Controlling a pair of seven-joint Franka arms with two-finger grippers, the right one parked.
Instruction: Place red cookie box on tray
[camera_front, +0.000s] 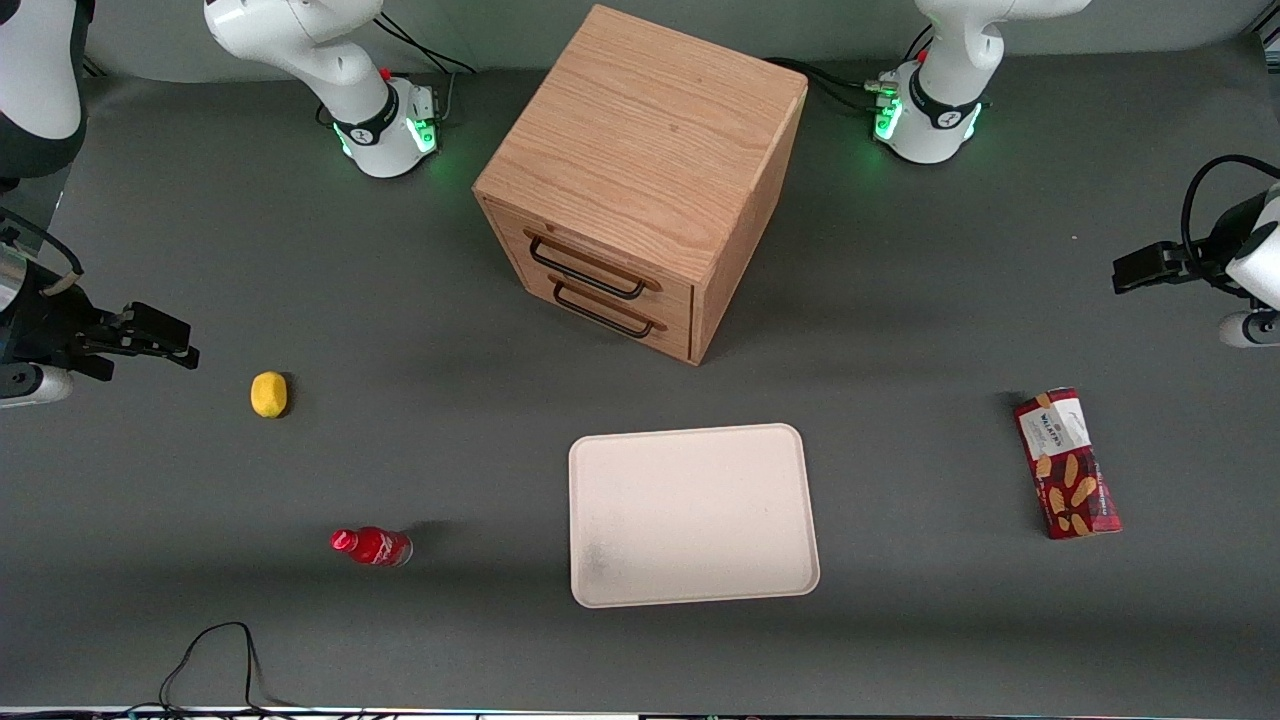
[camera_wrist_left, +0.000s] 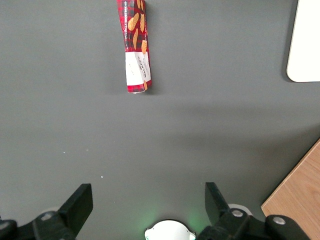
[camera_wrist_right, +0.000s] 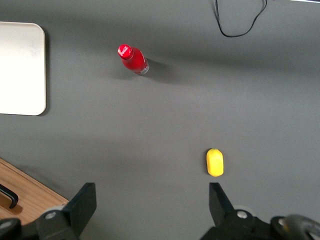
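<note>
The work surface is a dark grey matte table running the full width of the front view, with a few pale specks on it. My gripper is hanging above the table at the working arm's end, its two fingers spread wide apart with nothing between them.

The red cookie box is lying flat on the table at that same end, nearer to the front camera than my gripper, label end pointing toward the arm bases. It is sitting well apart from the tray, which is resting flat near the middle of the table with nothing on it.

A wooden drawer cabinet is standing farther from the front camera than the tray. Toward the parked arm's end, a yellow lemon and a small red bottle are lying on the table. A black cable is looping along the table's near edge.
</note>
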